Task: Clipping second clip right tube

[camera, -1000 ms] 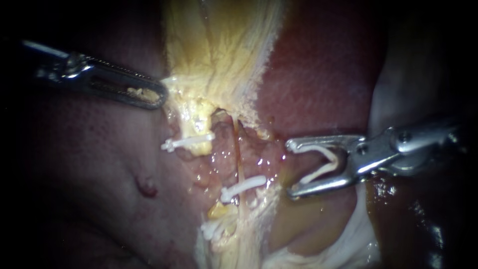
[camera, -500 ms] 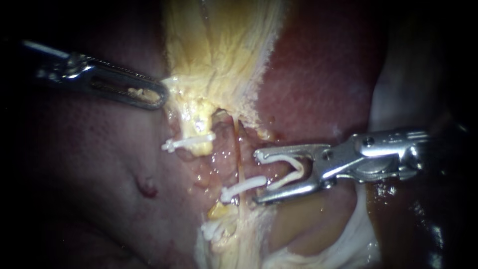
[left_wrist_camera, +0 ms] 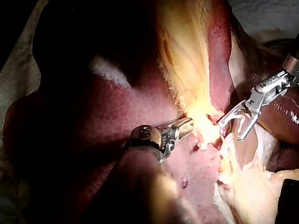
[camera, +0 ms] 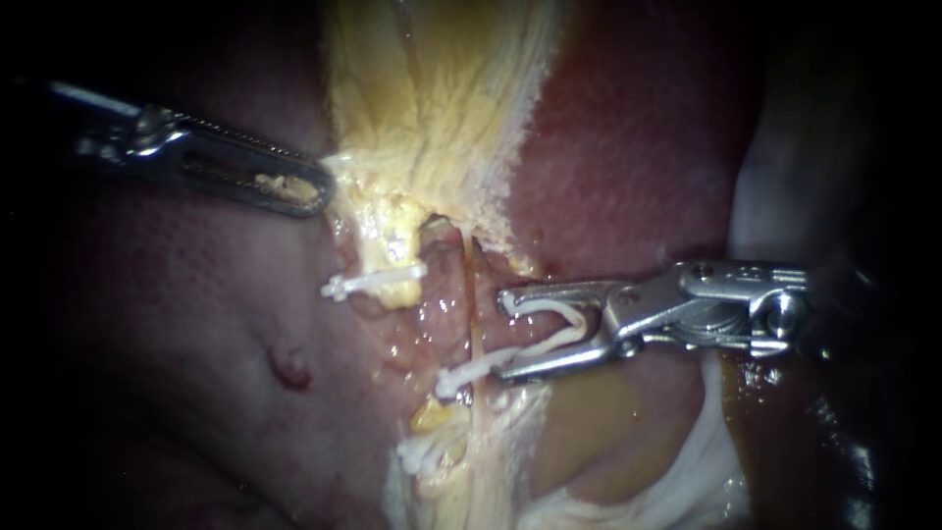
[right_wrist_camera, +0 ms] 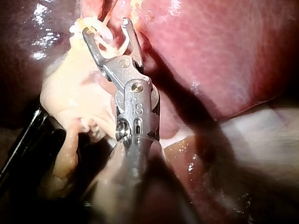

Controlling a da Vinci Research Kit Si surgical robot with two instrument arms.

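Observation:
A thin orange right tube (camera: 471, 304) runs down the dissected bed, with a white clip (camera: 478, 367) across it lower down. My right instrument (camera: 503, 334) comes in level from the right. Its jaws stand apart and hold a white V-shaped clip (camera: 561, 327) between them; the tips sit just right of the tube, the lower jaw against the placed clip. The right wrist view shows the same loaded clip (right_wrist_camera: 112, 43) in my right instrument (right_wrist_camera: 106, 26). My left instrument (camera: 294, 188) is shut on the edge of the pale yellow tissue (camera: 432, 108), also seen from the left wrist (left_wrist_camera: 185, 125).
Another white clip (camera: 373, 283) sits on the left tube, and a further clip (camera: 417, 451) lies lower in the yellow tissue. Dark red liver (camera: 628, 147) lies on both sides. A small red spot (camera: 289, 371) marks the left lobe. Pale tissue (camera: 775, 196) rises behind my right instrument.
My right instrument has moved left toward the tube with its clip, and its jaws have narrowed a little. The left instrument has kept its hold and place.

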